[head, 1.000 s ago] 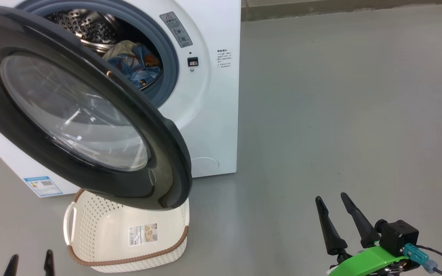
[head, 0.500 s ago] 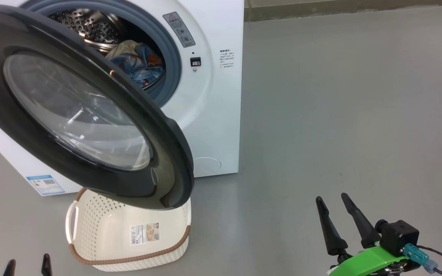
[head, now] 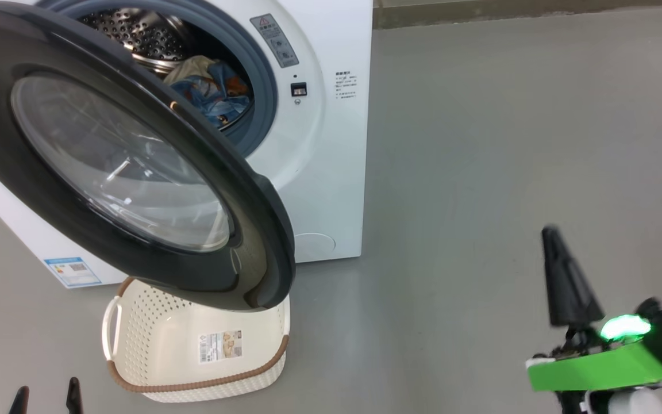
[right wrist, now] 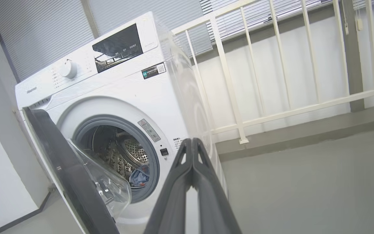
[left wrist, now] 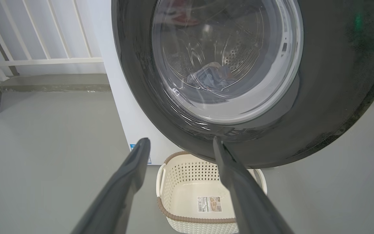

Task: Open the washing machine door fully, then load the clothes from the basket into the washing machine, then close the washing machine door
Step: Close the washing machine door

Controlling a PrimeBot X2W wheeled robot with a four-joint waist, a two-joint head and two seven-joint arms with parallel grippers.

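Clothes lie in the drum; the basket, just ahead of the left gripper with its spread, empty fingers, looks emptied. The right gripper, pinched shut on nothing, sits well right of the washing machine door. It should push the door's free rim edge steadily until it latches.

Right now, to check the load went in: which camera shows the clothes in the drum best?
Head view: the clothes lie in the open washing machine, colours clear, the washing machine door hiding part of them. Left wrist view shows them dimly through the door glass; right wrist view, a small blue patch.
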